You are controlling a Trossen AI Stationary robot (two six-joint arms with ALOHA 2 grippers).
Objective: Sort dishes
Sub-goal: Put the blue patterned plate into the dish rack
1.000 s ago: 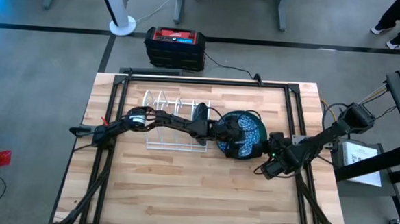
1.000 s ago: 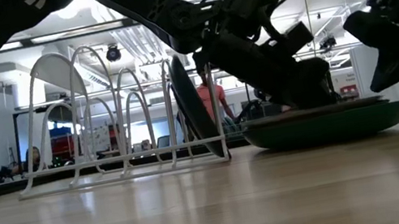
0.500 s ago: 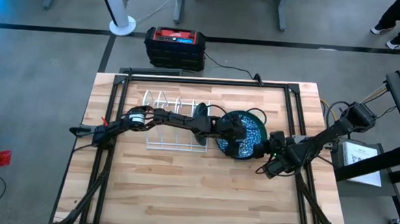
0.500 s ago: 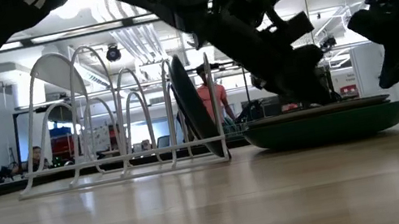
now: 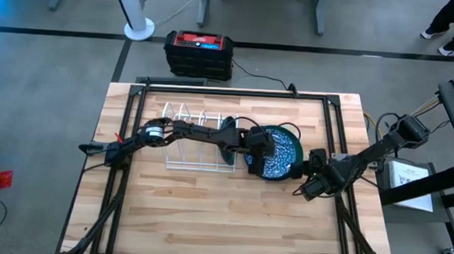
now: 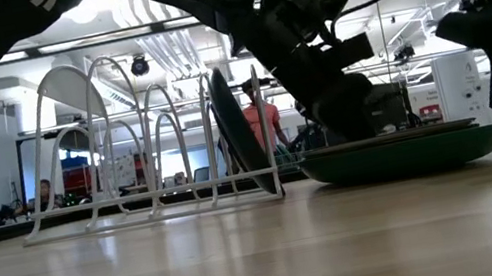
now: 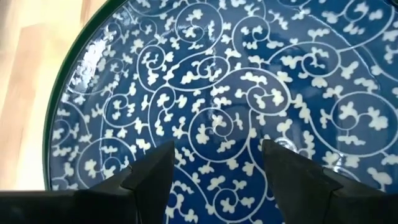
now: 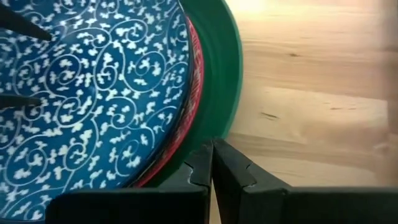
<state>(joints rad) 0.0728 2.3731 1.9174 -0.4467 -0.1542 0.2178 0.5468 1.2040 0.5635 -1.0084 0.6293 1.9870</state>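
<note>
A stack of dishes (image 6: pixel 401 153) lies flat on the table to the right of the rack. The blue white-patterned plate (image 5: pixel 281 155) is on top, a red-pink plate (image 8: pixel 189 106) is under it, and a dark green plate (image 8: pixel 221 81) is at the bottom. A dark plate (image 6: pixel 242 144) stands on edge in the white wire rack (image 5: pixel 187 137). My left gripper (image 7: pixel 214 163) is open, low over the blue plate's left part (image 5: pixel 263 152). My right gripper (image 8: pixel 211 152) is shut at the stack's right rim (image 5: pixel 305 175). My left gripper comes slanting down from the table's left, with its two fingertips (image 7: pixel 152 165) spread over the blue plate's face (image 7: pixel 211 124). I cannot tell whether they touch it. My right gripper's shut fingertips (image 8: pixel 202 163) stand at the green plate's rim (image 8: pixel 217 134). I cannot tell whether they touch it.
The rack's other slots (image 6: pixel 115 141) to the left of the standing plate hold nothing. A black metal frame (image 5: pixel 236 92) runs around the table top. Bare wood (image 5: pixel 222 212) lies toward the near edge. A person (image 6: pixel 269 124) stands in the room far behind the table.
My left gripper has drawn back over the stack toward the table's left, toward the rack. It stays open, and more of the blue plate's face shows. My right gripper has shifted a little toward the table's right edge. The plates have not moved.
</note>
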